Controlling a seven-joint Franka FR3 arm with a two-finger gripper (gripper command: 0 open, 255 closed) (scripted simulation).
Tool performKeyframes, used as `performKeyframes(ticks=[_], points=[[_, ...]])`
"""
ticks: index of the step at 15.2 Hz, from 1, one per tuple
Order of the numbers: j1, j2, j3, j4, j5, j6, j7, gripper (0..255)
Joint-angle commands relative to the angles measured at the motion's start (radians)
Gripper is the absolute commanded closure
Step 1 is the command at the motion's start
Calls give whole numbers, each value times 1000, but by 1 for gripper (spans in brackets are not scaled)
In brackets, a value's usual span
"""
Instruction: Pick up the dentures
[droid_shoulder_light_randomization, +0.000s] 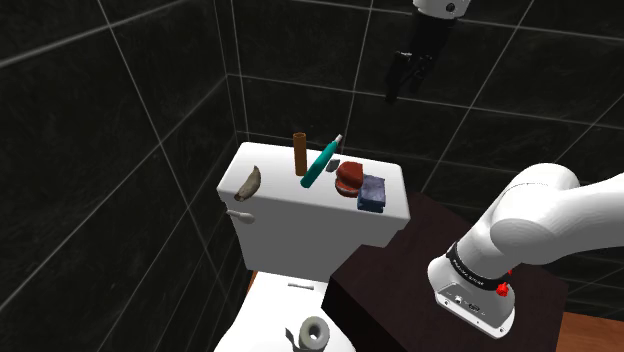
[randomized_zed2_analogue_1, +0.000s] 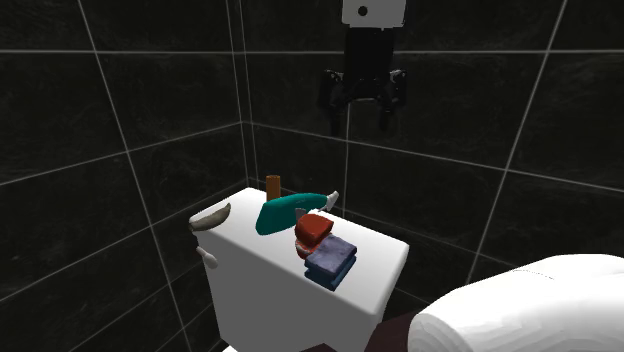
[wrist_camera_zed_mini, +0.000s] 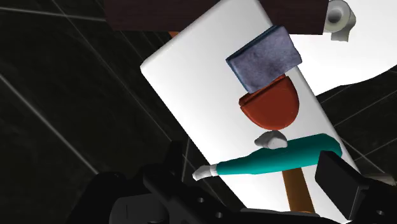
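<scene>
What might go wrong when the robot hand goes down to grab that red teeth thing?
1. The dentures sit tight between the blue block and the teal tube, so the open gripper, high above, may catch a neighbour instead.
2. A bump might topple the upright brown tube.
3. The dentures lie near the tank lid's edge and might slide off.
</scene>
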Motion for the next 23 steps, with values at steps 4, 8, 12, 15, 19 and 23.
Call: performKeyframes(ticks=[4,8,12,15,19,23], points=[[-5,31,68,-55,14,48,99,0],[-9,97,156,-110,32,114,232,0],[-15,192,243,-145,47,184,368,0],[-23,281,305,-158,51,238,473,0],[-23,299,312,-186,52,284,480,0],[-25,330,323,-227,51,354,488,0]])
